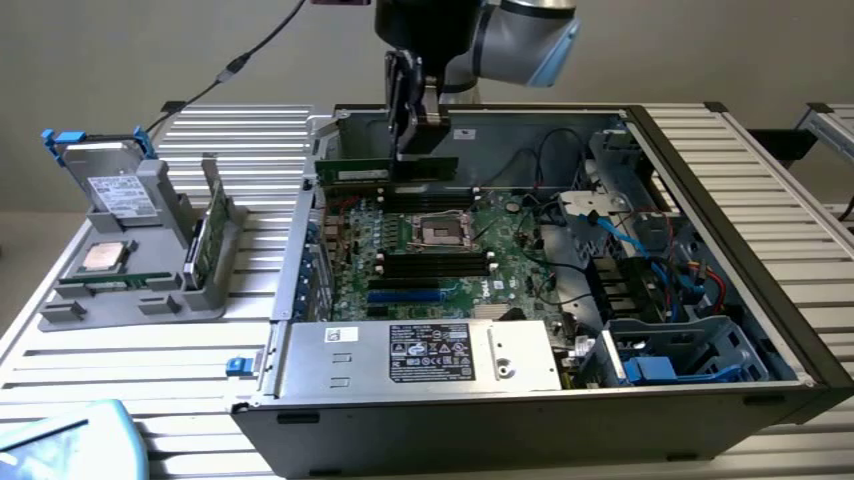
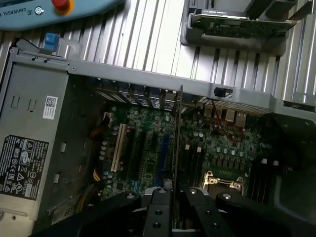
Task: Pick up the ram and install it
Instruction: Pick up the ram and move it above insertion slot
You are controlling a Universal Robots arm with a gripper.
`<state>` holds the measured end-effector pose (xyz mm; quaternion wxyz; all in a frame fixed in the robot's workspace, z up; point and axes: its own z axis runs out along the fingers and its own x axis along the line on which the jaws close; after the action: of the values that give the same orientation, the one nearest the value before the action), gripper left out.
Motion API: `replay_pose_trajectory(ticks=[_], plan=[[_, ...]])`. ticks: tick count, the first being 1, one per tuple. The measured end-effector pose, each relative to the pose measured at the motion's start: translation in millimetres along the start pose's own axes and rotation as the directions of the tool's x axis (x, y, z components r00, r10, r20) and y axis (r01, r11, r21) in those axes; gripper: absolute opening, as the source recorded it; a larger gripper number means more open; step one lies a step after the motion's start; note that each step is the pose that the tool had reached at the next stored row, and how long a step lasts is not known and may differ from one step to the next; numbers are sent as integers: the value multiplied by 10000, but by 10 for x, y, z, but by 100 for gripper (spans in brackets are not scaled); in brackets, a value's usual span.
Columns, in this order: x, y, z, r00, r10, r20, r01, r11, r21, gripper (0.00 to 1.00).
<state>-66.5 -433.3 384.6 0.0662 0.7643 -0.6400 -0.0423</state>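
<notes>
Gripper clenched on the ram, held level at its tips, motherboard below it inside open computer case

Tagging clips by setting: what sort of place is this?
Probably a robotics lab bench for PC assembly: an open computer case sits on a slatted metal table, a grey parts fixture stands beside it, and the gripper holds the ram over the motherboard.

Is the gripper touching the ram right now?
Touching. The exterior view shows the gripper clamped on the top edge of the ram, over the motherboard.
</notes>
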Motion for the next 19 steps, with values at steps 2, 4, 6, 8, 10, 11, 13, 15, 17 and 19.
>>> replay_pose_trajectory(ticks=[2,4,6,8,10,11,13,15,17,19], plan=[[7,-58,-2,10000,-7,38,7,10000,8,14],[11,-100,2,10000,-11,91,11,10000,21,14],[15,-133,8,9999,-10,162,10,10000,33,14],[18,-161,18,9997,-1,253,0,10000,50,14],[22,-184,29,9994,24,332,-26,10000,62,14],[23,-195,34,9993,38,360,-40,10000,66,14],[25,-219,42,9992,66,403,-69,10000,72,14],[26,-241,50,9991,99,419,-102,9999,75,14],[24,-263,57,9990,134,426,-138,9999,75,14],[18,-286,62,9989,168,430,-171,9998,75,14]])
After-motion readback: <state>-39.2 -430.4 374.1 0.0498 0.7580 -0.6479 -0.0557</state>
